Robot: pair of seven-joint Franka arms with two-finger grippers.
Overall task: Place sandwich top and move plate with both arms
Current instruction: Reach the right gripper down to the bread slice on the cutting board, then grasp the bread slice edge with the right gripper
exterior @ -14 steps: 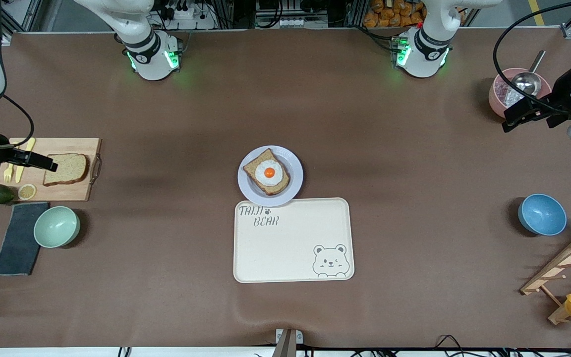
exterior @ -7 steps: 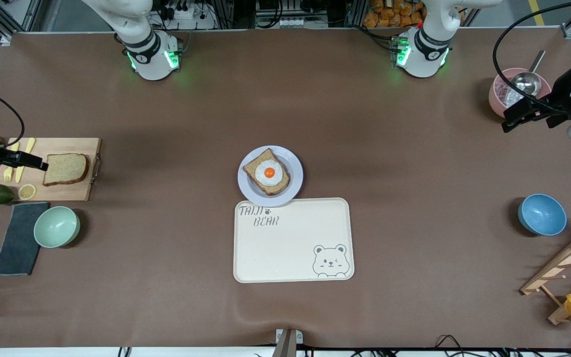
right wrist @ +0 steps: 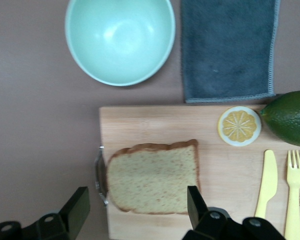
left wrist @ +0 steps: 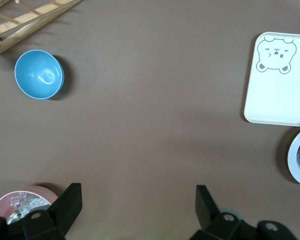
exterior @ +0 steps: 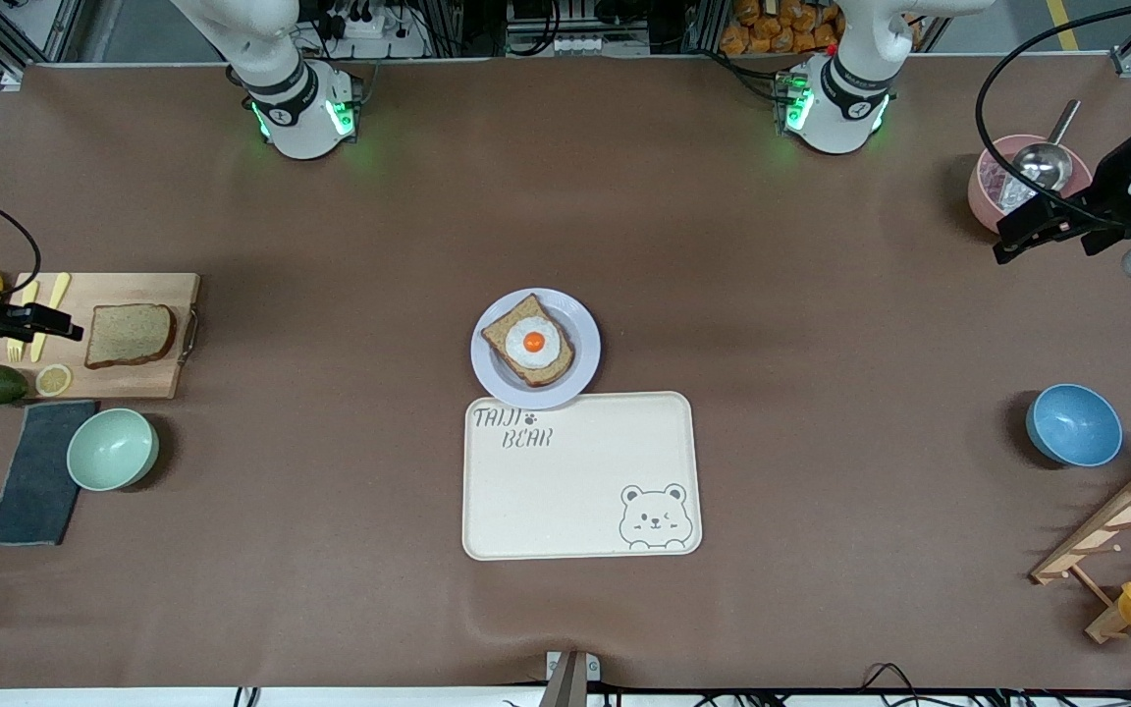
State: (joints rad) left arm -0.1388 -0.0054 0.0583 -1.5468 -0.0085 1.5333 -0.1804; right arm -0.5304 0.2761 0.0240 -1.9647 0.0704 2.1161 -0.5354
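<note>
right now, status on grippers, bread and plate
Right gripper open over the board, by the bread. Left gripper open, waiting by the pink bowl. Plate holds egg slice. Nothing blocking.

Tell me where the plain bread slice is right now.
The sandwich top lies flat on the wooden cutting board at the right arm's end of the table, beside the yellow knife and lemon slice; the open right gripper hovers over the board.

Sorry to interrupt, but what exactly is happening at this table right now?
Nothing is being held. The right pincer is open above the wooden cutting board, beside the sandwich top lying on it. The egg-topped slice sits on the plate mid-table, which touches the tray. The left pincer, also open, waits near the pink bowl.
</note>
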